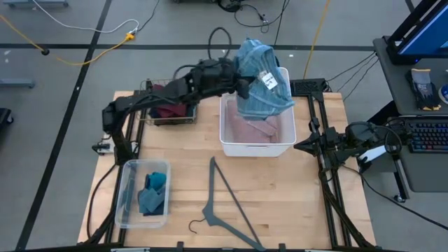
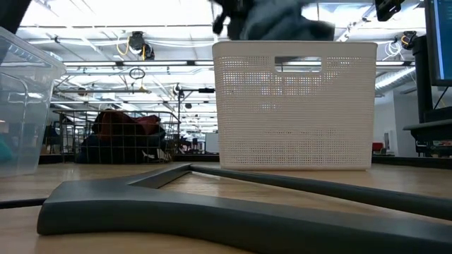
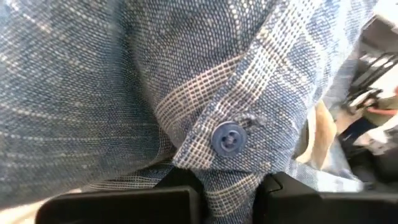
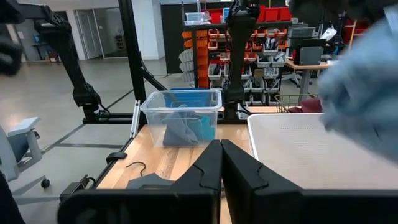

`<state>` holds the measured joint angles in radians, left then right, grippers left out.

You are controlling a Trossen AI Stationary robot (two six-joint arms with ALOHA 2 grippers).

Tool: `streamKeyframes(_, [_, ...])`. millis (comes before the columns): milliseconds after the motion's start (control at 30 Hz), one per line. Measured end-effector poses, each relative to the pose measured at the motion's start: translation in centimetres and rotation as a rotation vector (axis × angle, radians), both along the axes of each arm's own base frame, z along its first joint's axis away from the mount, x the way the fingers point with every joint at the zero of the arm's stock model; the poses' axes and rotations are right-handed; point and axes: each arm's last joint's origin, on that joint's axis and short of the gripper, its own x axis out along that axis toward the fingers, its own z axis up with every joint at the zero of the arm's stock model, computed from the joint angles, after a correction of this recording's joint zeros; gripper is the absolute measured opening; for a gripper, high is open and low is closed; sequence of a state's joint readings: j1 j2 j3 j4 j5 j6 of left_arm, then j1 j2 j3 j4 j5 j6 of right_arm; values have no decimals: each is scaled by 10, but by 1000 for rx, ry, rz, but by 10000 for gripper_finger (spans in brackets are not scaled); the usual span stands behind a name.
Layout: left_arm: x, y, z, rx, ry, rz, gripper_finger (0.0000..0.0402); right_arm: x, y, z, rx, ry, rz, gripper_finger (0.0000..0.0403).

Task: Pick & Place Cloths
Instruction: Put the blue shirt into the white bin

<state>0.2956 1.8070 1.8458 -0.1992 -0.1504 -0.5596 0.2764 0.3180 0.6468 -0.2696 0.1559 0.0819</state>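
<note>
Two grippers: I had one at work and one waiting.
Left gripper: I saw its fingers pinched onto a fold of the light-blue striped shirt, holding it up in the air over the white basket at the far middle of the table.
Shirt detail: from my left wrist camera the weave filled the view, with a dark button on a placket just beyond the fingertips.
Shirt position: it hung bunched above the basket's far right part, a white tag showing on it; in the low camera it appeared as a blurred grey-blue mass above the basket rim.
Basket contents: a pink shirt lay inside, under the hanging one.
Right gripper: I kept it parked above the table's right part, fingers pressed together with nothing between them.
Wire basket: far left, with a maroon garment in it.
Clear bin: near left corner, holding small teal and blue pieces.
Grey hanger: lying flat on the wooden table, near side, in front of the white basket.
</note>
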Motion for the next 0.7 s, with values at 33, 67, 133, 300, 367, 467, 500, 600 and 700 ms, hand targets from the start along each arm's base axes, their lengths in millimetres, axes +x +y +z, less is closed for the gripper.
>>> streamKeyframes(33, [2,5,-7,-23,19,1,45,0,0,0,0,1,0,0])
streamKeyframes(67, [5,9,-14,-50,35,-2,45,0,0,0,0,1,0,0])
streamKeyframes(133, [11,17,-27,-88,69,-2,45,0,0,0,2,1,0,0])
streamKeyframes(300, [22,31,-64,-202,188,16,45,0,0,0,8,-1,0,0])
streamKeyframes(367, [26,36,-76,-238,216,1,45,0,0,0,11,-1,-1,0])
streamKeyframes(467, [34,39,-93,-287,249,-25,45,0,0,0,11,-1,-1,0])
streamKeyframes(500, [36,39,-98,-305,261,-31,45,0,0,0,11,-1,-1,0])
streamKeyframes(600, [42,39,-114,-345,304,-57,45,0,0,0,11,-2,-1,0])
streamKeyframes(700, [45,40,-128,-385,342,-68,45,0,0,0,11,-2,-1,0])
